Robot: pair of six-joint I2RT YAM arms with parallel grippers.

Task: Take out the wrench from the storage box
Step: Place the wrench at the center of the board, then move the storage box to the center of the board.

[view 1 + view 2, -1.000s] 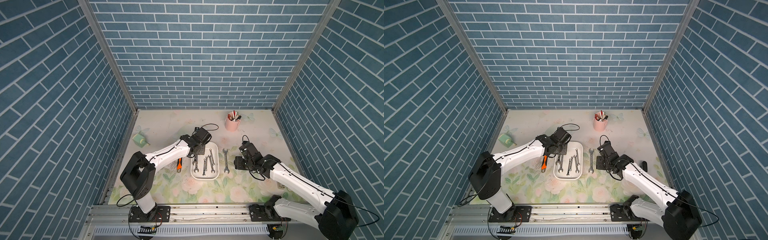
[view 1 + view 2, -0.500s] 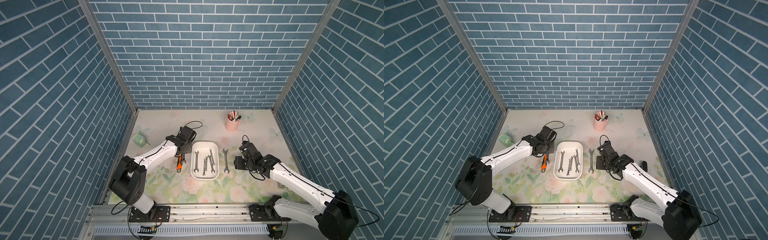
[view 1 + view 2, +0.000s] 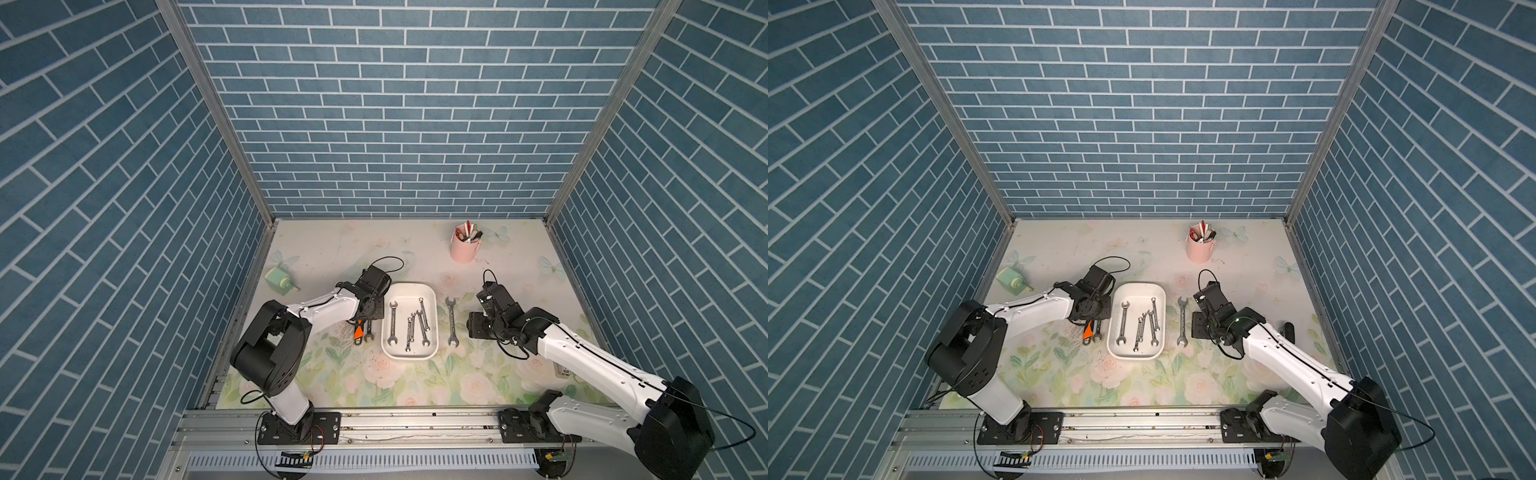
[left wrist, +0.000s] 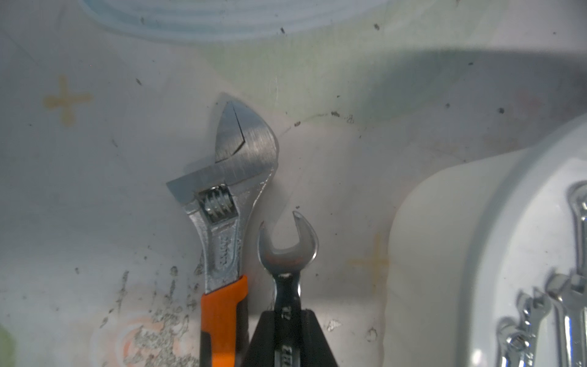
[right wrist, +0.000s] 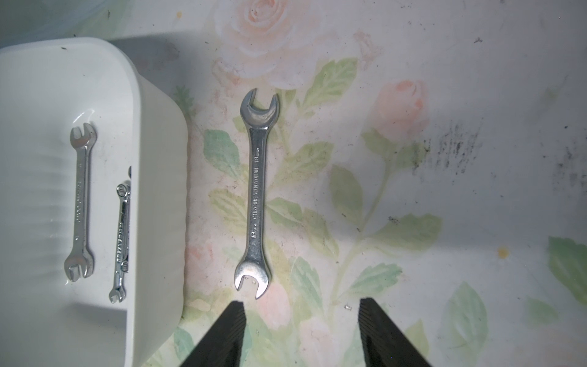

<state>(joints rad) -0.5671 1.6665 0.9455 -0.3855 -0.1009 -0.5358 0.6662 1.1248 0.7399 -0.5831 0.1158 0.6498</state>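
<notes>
Now outside the storage box (image 3: 409, 285): small open-end wrench (image 4: 287, 254), clamped in left gripper (image 4: 287, 313).
Chrome, lettering stamped on the shank, forked end pointing away from the black fingers (image 4: 263, 343). Parallel to and just beside an orange-handled adjustable wrench (image 4: 228, 197), between it and the box's rounded rim. Bare floral mat (image 3: 332, 374) ahead of the fork. Right gripper (image 5: 301, 308) spread apart, holding nothing, near a large double-ended spanner (image 5: 257, 190) beside the box.

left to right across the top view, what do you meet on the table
green object → orange-handled wrench → small wrench in the left gripper → storage box → loose wrench → right gripper. The pink cup lines up with the last two, so it is left out.
</notes>
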